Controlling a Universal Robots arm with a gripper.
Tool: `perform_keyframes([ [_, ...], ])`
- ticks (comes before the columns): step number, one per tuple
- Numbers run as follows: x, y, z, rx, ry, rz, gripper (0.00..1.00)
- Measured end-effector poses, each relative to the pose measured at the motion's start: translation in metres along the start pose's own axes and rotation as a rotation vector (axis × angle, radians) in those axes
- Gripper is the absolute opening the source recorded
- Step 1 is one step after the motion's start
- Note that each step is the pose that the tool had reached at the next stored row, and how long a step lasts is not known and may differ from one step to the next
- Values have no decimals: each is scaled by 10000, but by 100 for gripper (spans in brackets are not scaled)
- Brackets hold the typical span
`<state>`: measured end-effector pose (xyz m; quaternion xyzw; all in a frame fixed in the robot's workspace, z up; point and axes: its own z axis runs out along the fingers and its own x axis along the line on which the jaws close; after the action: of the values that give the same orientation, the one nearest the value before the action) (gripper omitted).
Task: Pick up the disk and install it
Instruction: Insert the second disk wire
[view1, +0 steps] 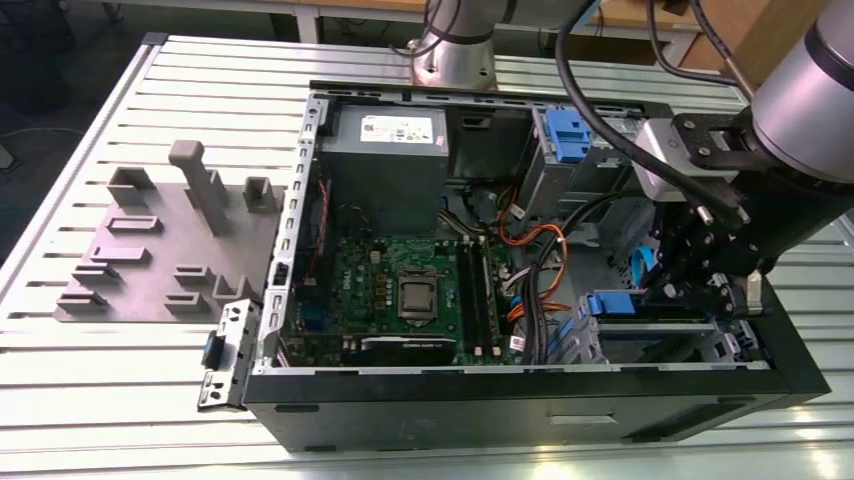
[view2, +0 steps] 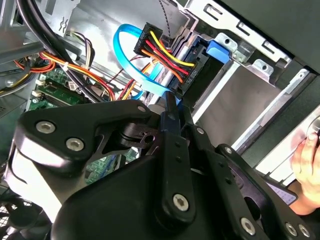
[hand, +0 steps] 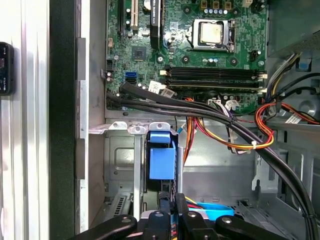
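Observation:
The disk (view1: 621, 304) stands on edge in the drive bay at the near corner of the open computer case (view1: 534, 385), on the exterior view's right. Its blue bracket (hand: 162, 160) faces the first wrist view. A power plug with red and yellow wires (view2: 162, 50) and a blue flat cable (view2: 131, 60) sit at the disk's end by the blue tab (view2: 216, 50). My gripper (view1: 707, 298) reaches down into that bay. Its fingers (view2: 170, 117) are drawn close together on the end of the blue flat cable, as the first wrist view also shows at the gripper (hand: 171, 209).
Inside the case lie the green motherboard (view1: 414, 290), the grey power-supply box (view1: 387, 150), orange and black cable bundles (hand: 235, 125) and another blue bracket (view1: 567, 130). A grey fixture block (view1: 160, 240) stands outside on the slatted table. A hand (view2: 306, 155) is beside the case.

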<state>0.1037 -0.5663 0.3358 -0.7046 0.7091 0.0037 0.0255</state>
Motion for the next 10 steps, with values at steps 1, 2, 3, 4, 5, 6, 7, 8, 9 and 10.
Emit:
perform_keyframes([
  [1, 0, 0, 2, 0, -2, 0, 16],
  [2, 1, -1, 4, 0, -3, 0, 16],
  [3, 1, -1, 6, 0, -4, 0, 16],
  [4, 1, -1, 7, 0, -5, 0, 16],
  [5, 1, -2, 9, 0, -6, 0, 16],
  [6, 1, -3, 10, 0, -7, -1, 16],
  [7, 1, -3, 10, 0, -7, 0, 16],
  [8, 1, -4, 11, 0, -7, 0, 16],
  [9, 2, -4, 12, 0, -8, 0, 16],
  [10, 2, -5, 13, 0, -9, 0, 16],
])
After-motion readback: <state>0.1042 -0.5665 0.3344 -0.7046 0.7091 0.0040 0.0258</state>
